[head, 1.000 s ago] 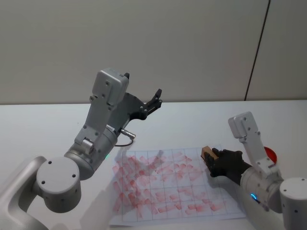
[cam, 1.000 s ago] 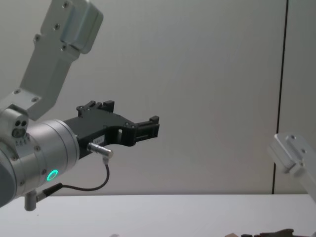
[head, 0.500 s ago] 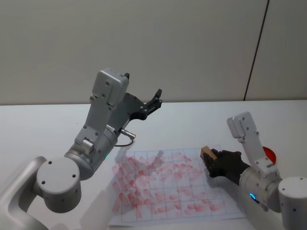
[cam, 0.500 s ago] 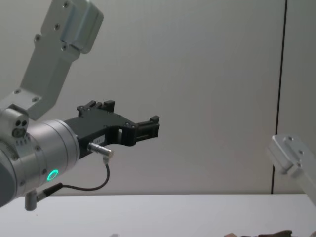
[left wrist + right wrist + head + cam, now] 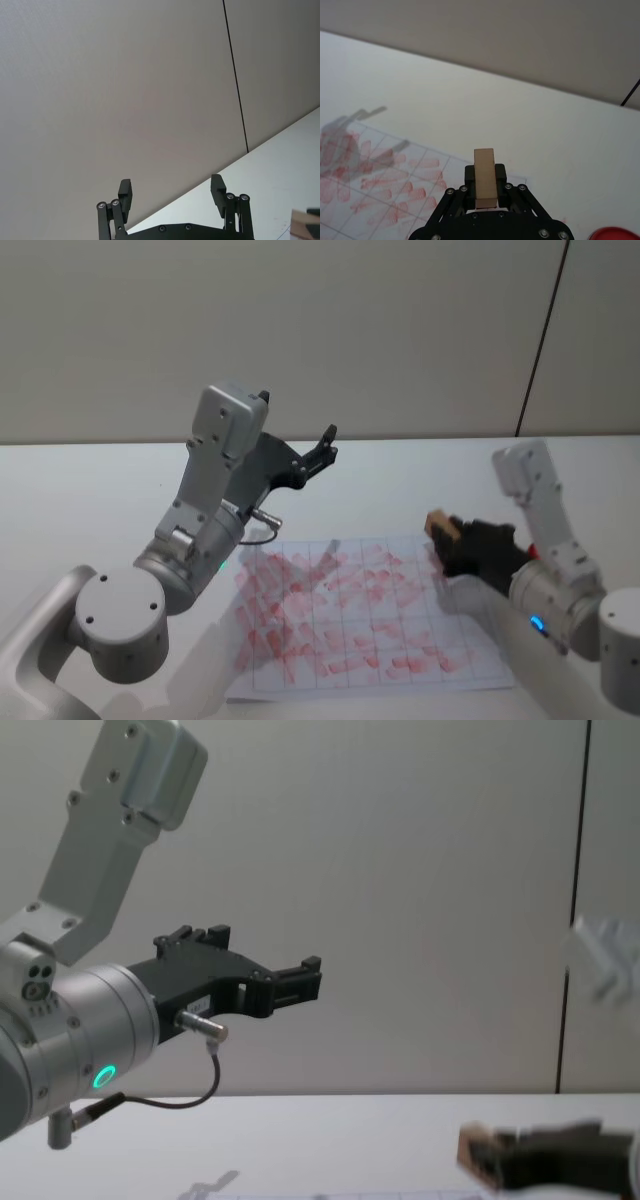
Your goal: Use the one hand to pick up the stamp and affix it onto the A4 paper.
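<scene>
The stamp (image 5: 440, 525), judged light and rigid, is clamped by its flat sides between the fingers of the right gripper (image 5: 449, 539) over the far right corner of the A4 paper (image 5: 350, 632), while the left gripper (image 5: 323, 447) is held raised, fingers spread.

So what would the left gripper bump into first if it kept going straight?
Probably the grey wall. The left gripper hangs above the white table, fingers open, aimed at the wall, with nothing between as far as shows.
</scene>
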